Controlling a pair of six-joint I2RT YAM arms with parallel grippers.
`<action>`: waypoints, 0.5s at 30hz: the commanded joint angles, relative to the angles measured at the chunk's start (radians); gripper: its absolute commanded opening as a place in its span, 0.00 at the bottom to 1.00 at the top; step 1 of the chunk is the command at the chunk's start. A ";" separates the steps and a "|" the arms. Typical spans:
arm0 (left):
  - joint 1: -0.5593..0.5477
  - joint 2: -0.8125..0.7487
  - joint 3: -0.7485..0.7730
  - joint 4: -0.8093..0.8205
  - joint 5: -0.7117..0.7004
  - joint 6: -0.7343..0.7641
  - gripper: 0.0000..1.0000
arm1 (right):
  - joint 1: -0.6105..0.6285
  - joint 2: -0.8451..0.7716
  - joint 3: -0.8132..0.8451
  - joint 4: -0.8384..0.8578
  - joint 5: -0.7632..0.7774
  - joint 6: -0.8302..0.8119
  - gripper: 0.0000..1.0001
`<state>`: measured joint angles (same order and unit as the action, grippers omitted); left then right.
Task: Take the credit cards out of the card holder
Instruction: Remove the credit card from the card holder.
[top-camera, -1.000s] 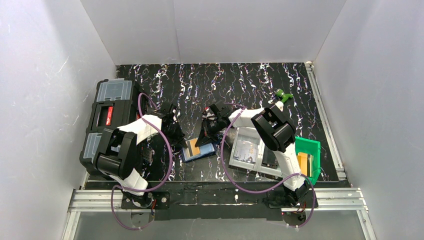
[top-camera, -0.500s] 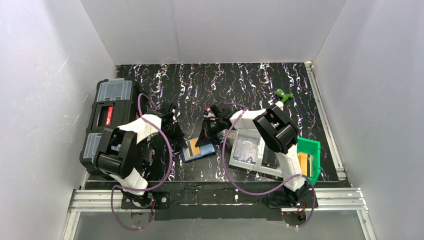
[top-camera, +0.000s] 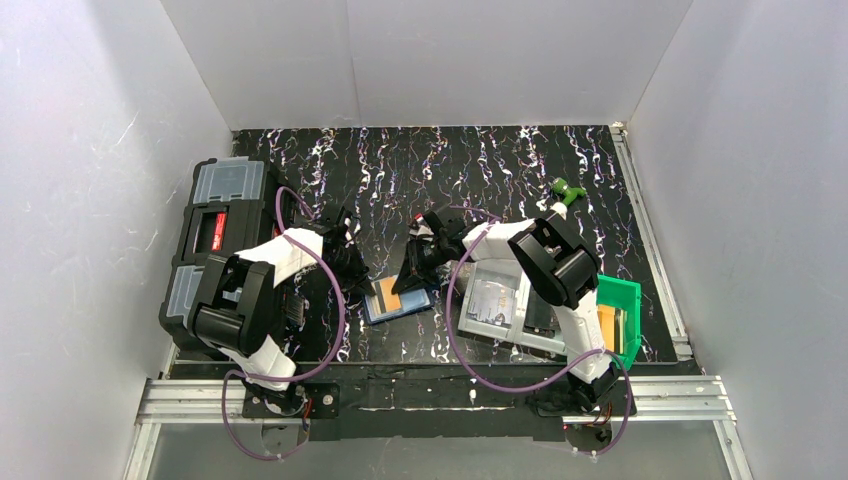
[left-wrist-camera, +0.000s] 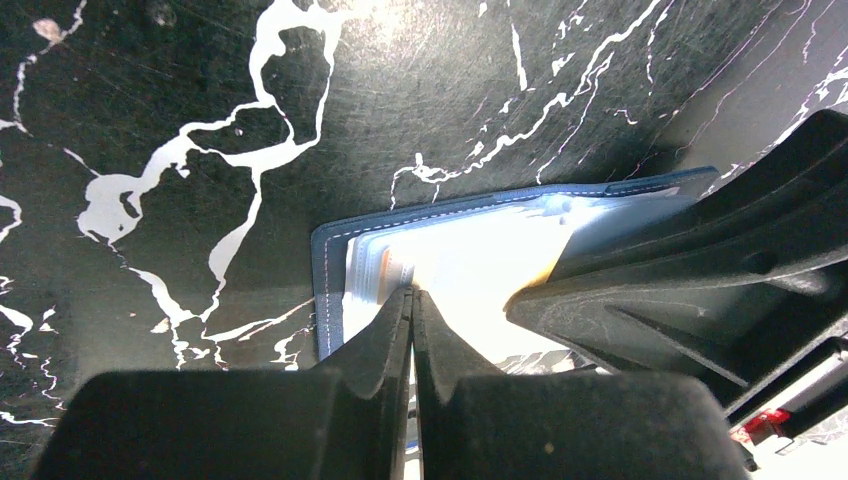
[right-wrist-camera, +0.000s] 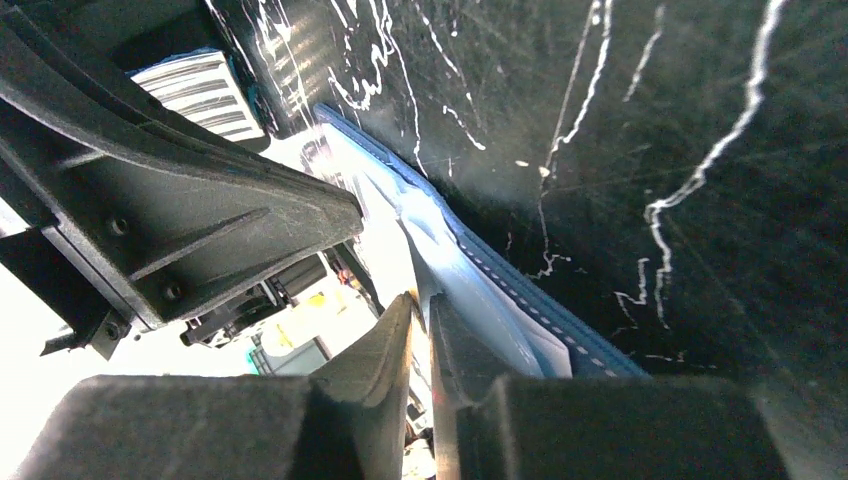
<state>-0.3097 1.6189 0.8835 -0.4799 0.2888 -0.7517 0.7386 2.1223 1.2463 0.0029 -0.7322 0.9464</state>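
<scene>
The card holder (top-camera: 402, 301) lies open on the black marbled table (top-camera: 500, 170), near its front edge and between the two arms, with its pale sleeves facing up. A gold-tan card (top-camera: 383, 293) shows in its left half, tucked in the holder.

The left gripper (left-wrist-camera: 412, 295) is clenched tight, its fingers meeting at the tips, and those tips rest on the pale inner side close to the holder's stitched left edge. The right gripper (right-wrist-camera: 421, 302) comes in from the other side, its tips down at the clear blue sleeve. Its jaws are nearly together with only a sliver between them, and I cannot tell whether they pinch anything.

The two grippers sit very close over the holder – each shows up large in the other's wrist view.

A black toolbox (top-camera: 215, 235) stands at the far left, and a grey tray (top-camera: 490, 300) and a green bin (top-camera: 622, 295) are on the right
</scene>
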 joint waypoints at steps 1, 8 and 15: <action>0.003 0.084 -0.067 -0.101 -0.202 0.048 0.00 | -0.021 -0.035 -0.010 0.037 -0.009 0.013 0.22; 0.003 0.084 -0.067 -0.099 -0.200 0.049 0.00 | -0.021 -0.025 -0.023 0.086 -0.031 0.051 0.22; 0.003 0.087 -0.068 -0.093 -0.189 0.049 0.00 | -0.019 -0.008 0.001 0.078 -0.044 0.053 0.23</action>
<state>-0.3089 1.6222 0.8864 -0.4828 0.2912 -0.7517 0.7193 2.1223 1.2324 0.0585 -0.7475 0.9930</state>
